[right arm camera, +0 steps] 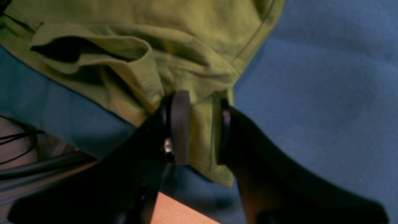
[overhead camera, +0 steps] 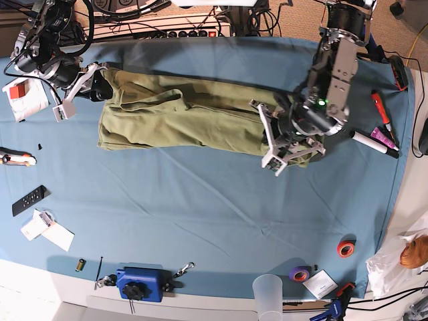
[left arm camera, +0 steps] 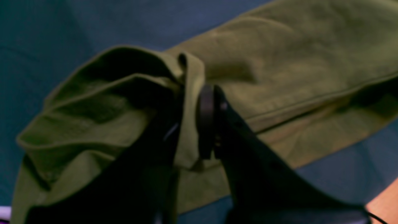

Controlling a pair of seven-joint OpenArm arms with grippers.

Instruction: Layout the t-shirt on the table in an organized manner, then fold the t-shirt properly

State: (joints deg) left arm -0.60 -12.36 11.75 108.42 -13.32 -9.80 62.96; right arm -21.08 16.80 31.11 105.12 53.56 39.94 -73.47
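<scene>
The olive-green t-shirt (overhead camera: 187,114) lies bunched in a long band across the far half of the teal-blue table (overhead camera: 200,214). My right gripper (overhead camera: 99,84) is at the shirt's left end. In the right wrist view it (right arm camera: 202,127) is part open at a fold of the shirt's (right arm camera: 186,31) edge, well above the table (right arm camera: 326,93). My left gripper (overhead camera: 279,144) is at the shirt's right end. In the left wrist view it (left arm camera: 188,121) is shut on a pinched ridge of the shirt (left arm camera: 279,62) over the table (left arm camera: 62,31).
Markers (overhead camera: 380,110) lie at the right edge. Tape rolls (overhead camera: 345,249) and a clear cup (overhead camera: 269,291) sit near the front right. A blue clamp block (overhead camera: 139,284) is at the front edge. A remote (overhead camera: 29,200), papers (overhead camera: 47,231) and a red-white box (overhead camera: 23,93) lie at the left.
</scene>
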